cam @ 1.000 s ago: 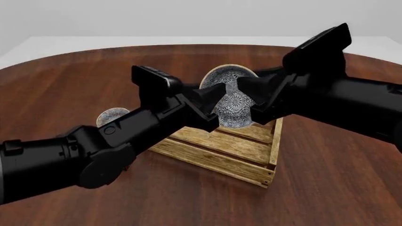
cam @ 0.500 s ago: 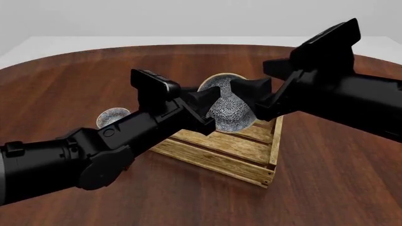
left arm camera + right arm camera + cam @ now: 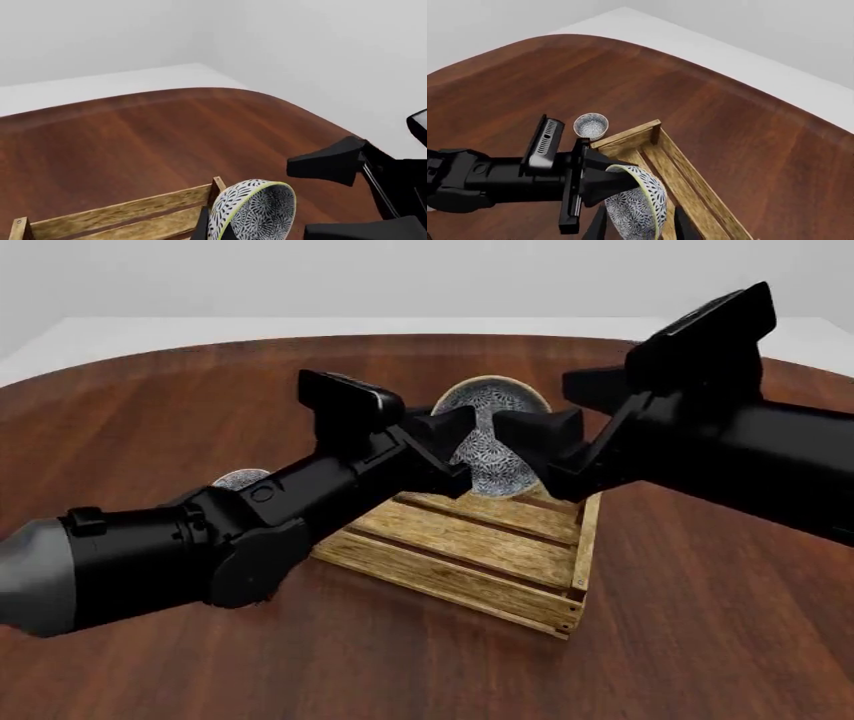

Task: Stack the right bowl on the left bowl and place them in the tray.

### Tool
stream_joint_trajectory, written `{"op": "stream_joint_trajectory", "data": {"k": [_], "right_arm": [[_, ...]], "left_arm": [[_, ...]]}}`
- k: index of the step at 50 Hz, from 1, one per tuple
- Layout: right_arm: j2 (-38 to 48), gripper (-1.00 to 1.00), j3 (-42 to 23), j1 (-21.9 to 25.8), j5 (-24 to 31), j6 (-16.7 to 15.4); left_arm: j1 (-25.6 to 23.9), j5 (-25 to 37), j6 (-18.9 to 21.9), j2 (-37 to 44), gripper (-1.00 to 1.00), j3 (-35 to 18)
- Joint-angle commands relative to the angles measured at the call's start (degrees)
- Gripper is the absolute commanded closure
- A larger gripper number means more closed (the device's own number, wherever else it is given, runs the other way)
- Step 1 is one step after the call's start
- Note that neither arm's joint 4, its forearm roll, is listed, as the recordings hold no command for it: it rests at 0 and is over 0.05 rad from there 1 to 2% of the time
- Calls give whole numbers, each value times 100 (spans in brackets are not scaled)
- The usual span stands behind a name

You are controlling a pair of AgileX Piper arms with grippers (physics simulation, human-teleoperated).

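Only the left gripper (image 3: 447, 445) pinches one tilted white floral-patterned bowl (image 3: 491, 440) above the light-wood slatted tray (image 3: 467, 545); release risks it tumbling onto the desk.

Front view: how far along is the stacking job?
Done: nothing yet. In hand: the right bowl is up on edge over the tray, in the left gripper. To do: stack it on the left bowl, then tray both.

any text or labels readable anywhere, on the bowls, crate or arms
None. No words, numbers or logos are readable in any view.
The held bowl and the small bowl on the table carry only a blue-grey floral pattern.
The tray is bare wood.
Both arms are plain black.
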Motion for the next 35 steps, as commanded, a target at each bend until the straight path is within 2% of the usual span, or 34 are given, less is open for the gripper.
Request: {"op": "stream_joint_trajectory", "data": {"k": [1, 14, 28, 35], "right_arm": [[-81, -100, 23, -18, 42, 0], [-204, -100, 40, -72, 84, -12], [-438, -100, 183, -254, 113, 15], [-496, -100, 236, -415, 74, 25]], "left_arm": [[165, -47, 14, 383, 100, -316], [510, 9, 116, 397, 100, -380], [691, 88, 228, -147, 100, -32], [617, 169, 171, -472, 100, 212]]}}
